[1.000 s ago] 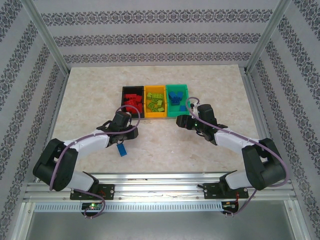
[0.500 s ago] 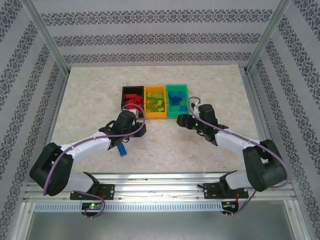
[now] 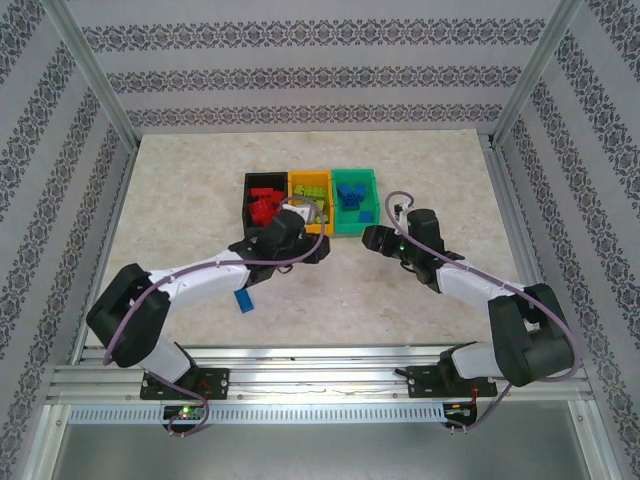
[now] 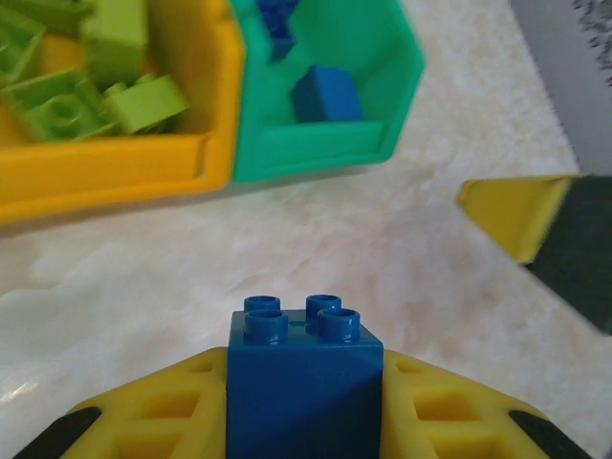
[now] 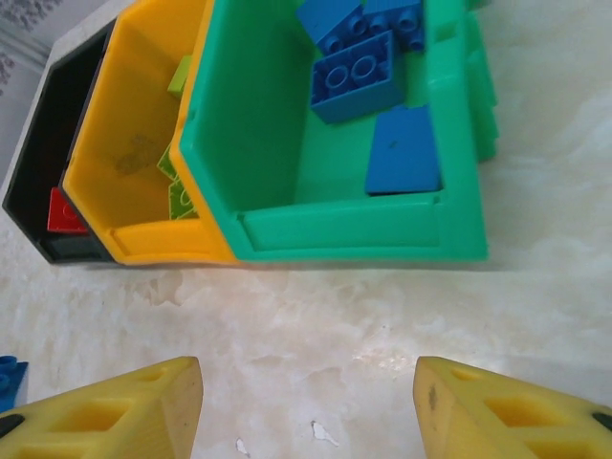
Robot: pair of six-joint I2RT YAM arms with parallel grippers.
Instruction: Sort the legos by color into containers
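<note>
**Delivery of a blue brick to the green bin**

Sorting looks close to finished, by my reading. Across the table (image 3: 180, 200), the black bin (image 3: 250, 182) holds red bricks (image 3: 263, 208), the orange-yellow bin (image 4: 115, 177) holds lime bricks (image 4: 105, 86), and the green bin (image 4: 316, 153) holds blue bricks (image 5: 359, 67).

The left arm (image 3: 190, 280) is mid-carry. The left gripper (image 3: 305, 222) is closed on a blue brick (image 4: 304, 382), studs up, clamped squarely between its yellow fingers (image 4: 449, 402), with the brick's top standing proud of them. In the left wrist view the brick sits short of the bins over bare table. The green bin's near wall is straight ahead and the orange-yellow bin is off to the left. From above, the gripper seems to overlap the orange-yellow bin's front edge, though that angle is too foreshortened for me to trust.

Next I need to carry forward past the near wall, staying right of the divide so nothing drops among the limes, then release. The right gripper (image 5: 306, 382) hangs just before the green bin, fingers spread wide with nothing between them, so I should mind the crowding.

A loose blue brick (image 3: 243, 300) lies on the table beside the left arm.
</note>
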